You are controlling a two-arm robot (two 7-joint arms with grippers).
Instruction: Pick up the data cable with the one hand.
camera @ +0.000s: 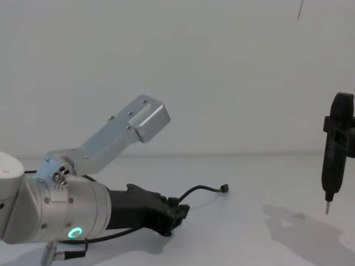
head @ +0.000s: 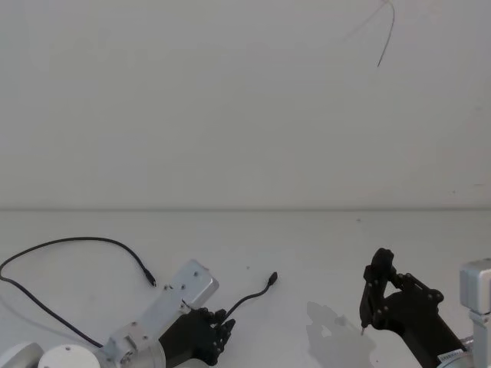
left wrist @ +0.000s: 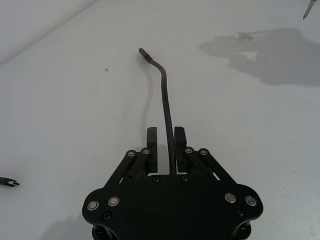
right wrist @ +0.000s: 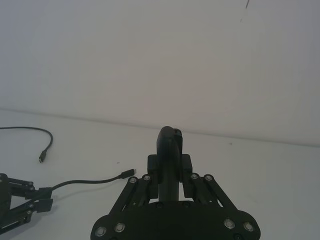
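Note:
The data cable [head: 77, 241] is a thin black cord looping over the white table at the left, one plug [head: 151, 281] lying beside my left arm. Its other stretch [left wrist: 165, 95] runs out from between the fingers of my left gripper [left wrist: 166, 142], the one hand, ending in a plug [head: 272, 277]. That gripper [head: 222, 330] lies low over the table on its silver wrist with the green ring [camera: 75, 233]. Its fingers stand a little apart: the cord rests against one finger [left wrist: 180, 142], and a gap of table shows on its other side.
My right gripper [right wrist: 170, 170] is at the right above the table, shut on a black stick-like tool [camera: 335, 144] with a pale tip [camera: 326, 208] pointing down. Its shadow [left wrist: 270, 50] falls on the table. A white wall [head: 230, 100] stands behind.

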